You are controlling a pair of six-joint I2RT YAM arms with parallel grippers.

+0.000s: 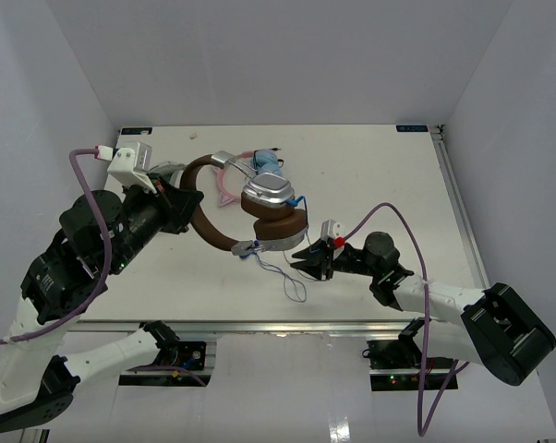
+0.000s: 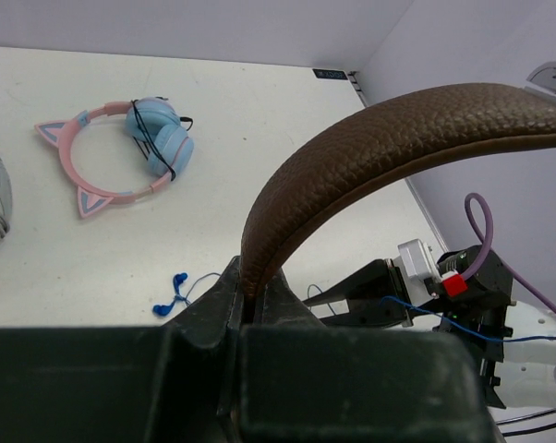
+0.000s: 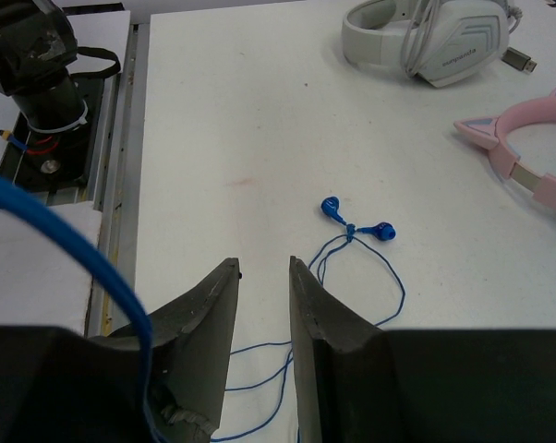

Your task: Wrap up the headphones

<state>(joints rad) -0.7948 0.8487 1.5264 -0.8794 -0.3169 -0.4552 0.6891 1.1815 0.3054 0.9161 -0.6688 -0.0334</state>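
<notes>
The headphones point(image 1: 271, 208) sit mid-frame in the top view, above the counter point(image 1: 389, 166). The left pincer point(image 1: 184, 198) is clenched on the left end of the headband point(image 1: 204, 217), a grip that looks meant to steady the pair while the cable point(image 1: 295, 284) is wound on. The cups point(image 1: 276, 192) hang toward the right pincer point(image 1: 308, 261), which is just below and right of them, released and holding nothing. The cable trails loose beneath. A pink pair point(image 1: 224, 187) lies partly hidden behind. The counter is plain white, boxed by white walls point(image 1: 259, 55) on three sides, with a metal rail point(image 1: 259, 325) along its lower edge.

In the left wrist view the headband point(image 2: 370, 129) arcs up from the clamped jaws at bottom centre, clear of the counter. The cable point(image 2: 435, 314) crosses the right pincer at lower right.

In the right wrist view the jaws stand apart at bottom centre, empty. A close, blurred stretch of cable point(image 3: 75, 240) passes at left, outside them. Thin loops and two blue ends point(image 3: 356, 221) lie on the counter ahead, and a white pair point(image 3: 435, 41) rests at the top.
</notes>
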